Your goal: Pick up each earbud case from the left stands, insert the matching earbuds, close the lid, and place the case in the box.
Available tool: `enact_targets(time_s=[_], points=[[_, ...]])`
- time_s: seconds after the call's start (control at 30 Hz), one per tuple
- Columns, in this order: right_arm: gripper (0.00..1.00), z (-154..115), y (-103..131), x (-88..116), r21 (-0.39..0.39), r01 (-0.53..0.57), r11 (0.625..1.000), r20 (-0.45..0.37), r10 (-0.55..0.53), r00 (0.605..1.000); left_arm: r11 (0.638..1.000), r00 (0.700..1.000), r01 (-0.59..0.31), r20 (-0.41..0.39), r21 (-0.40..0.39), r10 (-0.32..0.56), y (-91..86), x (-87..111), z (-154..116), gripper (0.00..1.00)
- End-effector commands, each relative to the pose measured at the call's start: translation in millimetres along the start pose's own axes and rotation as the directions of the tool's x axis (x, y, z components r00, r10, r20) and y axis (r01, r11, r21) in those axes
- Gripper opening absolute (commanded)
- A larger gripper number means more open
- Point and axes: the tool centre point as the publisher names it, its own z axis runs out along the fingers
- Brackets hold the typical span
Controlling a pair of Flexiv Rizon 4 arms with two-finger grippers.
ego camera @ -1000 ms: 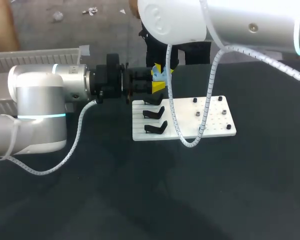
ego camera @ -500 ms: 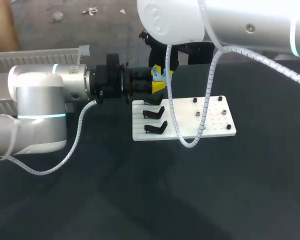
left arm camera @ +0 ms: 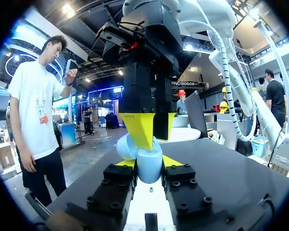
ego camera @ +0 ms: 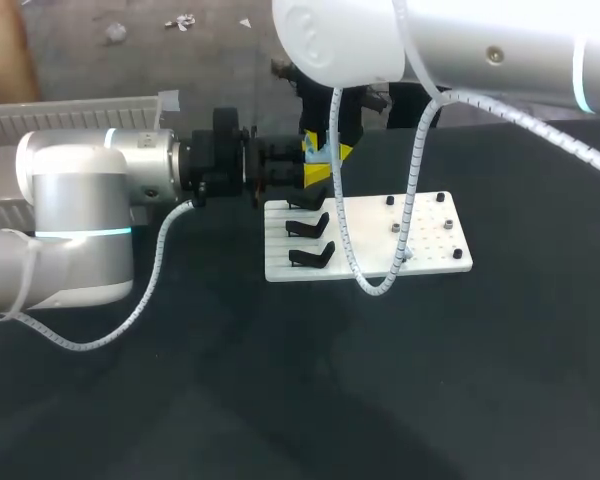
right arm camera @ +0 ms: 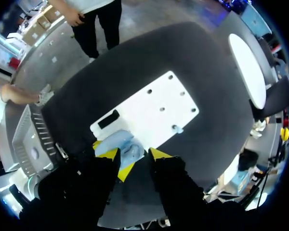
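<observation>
1. Earbud case (left arm camera: 150, 168): pale blue, held off the table (ego camera: 280, 400) just beyond the far left corner of the white board (ego camera: 430, 262). Its lid appears to stand open toward the far side.
2. Left gripper (left arm camera: 149, 162): comes in level from the left, with its yellow tips narrowly set and clamped on the two sides of the case body.
3. Right gripper (right arm camera: 134, 154): hangs straight down over the case with its tips at the case top. Whether it grips anything, an earbud perhaps, cannot be told.
4. Stands (ego camera: 312, 254): black, on the left part of the board. The two nearer ones are bare.
5. Step in hand (judged): work at the open case, either seating an earbud or shutting the lid.
6. Doing it well: the left grip should stay firm and level. The right should descend straight, centred on the pocket, and press lightly, because a sideways push could twist the case out of the clamp.
7. Ribbed pale tray (ego camera: 70, 112): at the far left, likely the box.
</observation>
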Motion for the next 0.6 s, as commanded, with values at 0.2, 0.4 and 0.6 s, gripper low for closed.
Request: enact_targets(time_s=[0.2,0.4,0.6], points=[[0.47,-15,-10,12,-0.057,0.062,0.996,0.037,-0.060,0.998,1.000,1.000,-0.005,0.005,-0.006,0.005,-1.8,-0.5,0,0.00],[0.96,-22,-34,25,-0.114,0.130,0.985,0.111,-0.117,0.987,1.000,1.000,-0.005,0.005,-0.006,0.005,-1.8,-0.5,0,0.00],[1.00,-25,-61,32,-0.170,0.167,0.971,0.195,-0.133,0.972,1.000,1.000,-0.005,0.005,-0.006,0.005,-1.8,-0.5,0,0.00]])
